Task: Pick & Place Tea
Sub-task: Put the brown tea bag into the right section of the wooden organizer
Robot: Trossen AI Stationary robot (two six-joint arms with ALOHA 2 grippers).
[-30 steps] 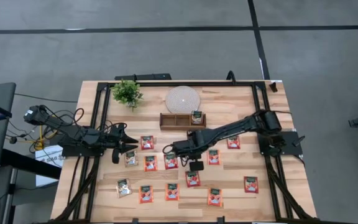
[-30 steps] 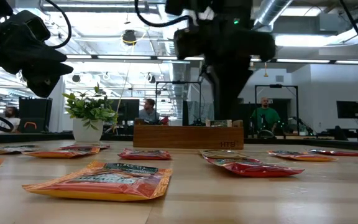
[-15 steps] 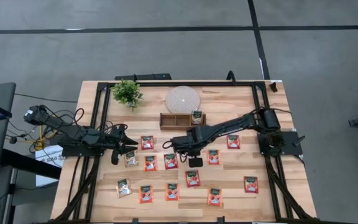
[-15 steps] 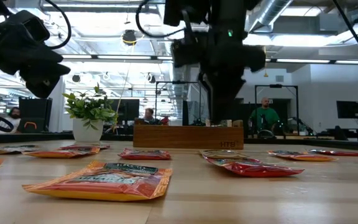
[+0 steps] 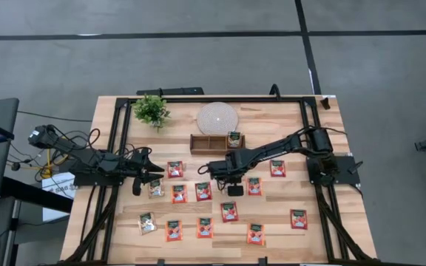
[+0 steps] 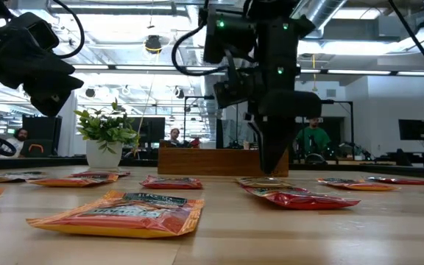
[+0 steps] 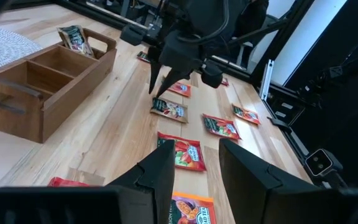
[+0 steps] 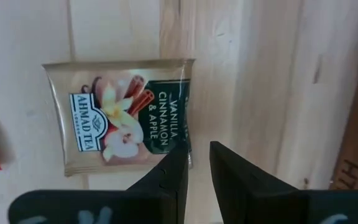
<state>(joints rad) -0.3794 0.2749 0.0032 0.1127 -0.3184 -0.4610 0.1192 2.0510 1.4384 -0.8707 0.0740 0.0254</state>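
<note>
Several small red-orange tea sachets (image 5: 229,213) lie flat on the wooden table, with a few pale beige ones (image 5: 156,188) among them. One beige sachet (image 8: 123,115) lies flat just under my right gripper (image 8: 199,146). That gripper points straight down near the table's middle (image 5: 213,171), a little above one edge of the sachet (image 7: 168,110). Its fingers are narrowly open and hold nothing. Another beige sachet (image 5: 234,138) stands in one end compartment of the brown tray (image 5: 205,143). My left gripper (image 7: 196,168) waits open and empty at the table's left (image 5: 154,172).
A round white disc (image 5: 217,117) lies behind the tray, and a small potted plant (image 5: 151,110) stands at the far left. Black frame rails (image 5: 309,133) run along the table's sides. People sit in the room beyond the far edge (image 6: 314,136).
My right gripper has sunk toward the table, shifting slightly toward the right and far side, and now hangs close over the beige sachet. Its finger gap looks unchanged. No sachet has moved.
</note>
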